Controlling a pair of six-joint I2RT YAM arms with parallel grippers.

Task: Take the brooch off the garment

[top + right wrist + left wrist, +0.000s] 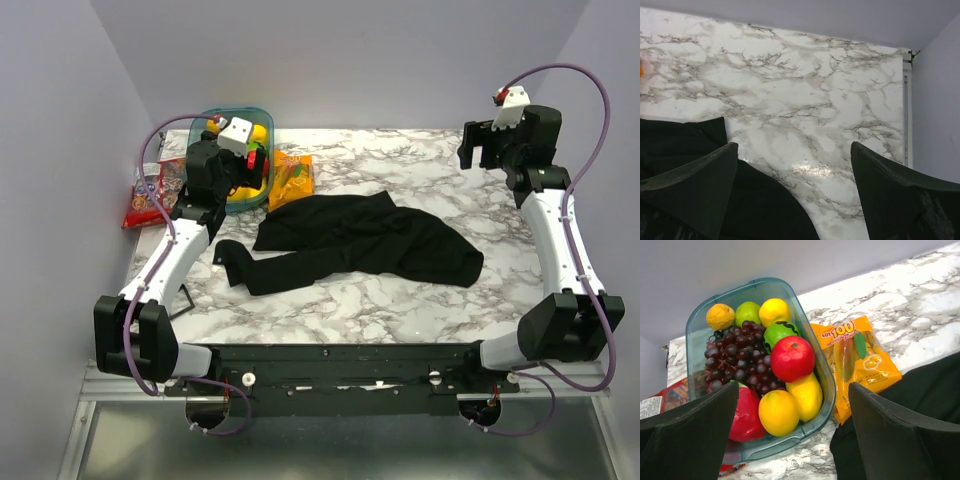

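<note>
Black shirt (360, 245) is crumpled in the middle of the table (330, 310) and I can't spot the brooch, probably folded under, so the left fingers (690, 435) and right fingers (690, 185), both wide apart and empty at the far corners, could just snag cloth.

A white marble-patterned counter with grey veins (400, 300) is enclosed on three sides by plain pale lavender-grey walls (350, 60); below its near edge runs what looks like a brushed metal ledge (330, 445).
</note>
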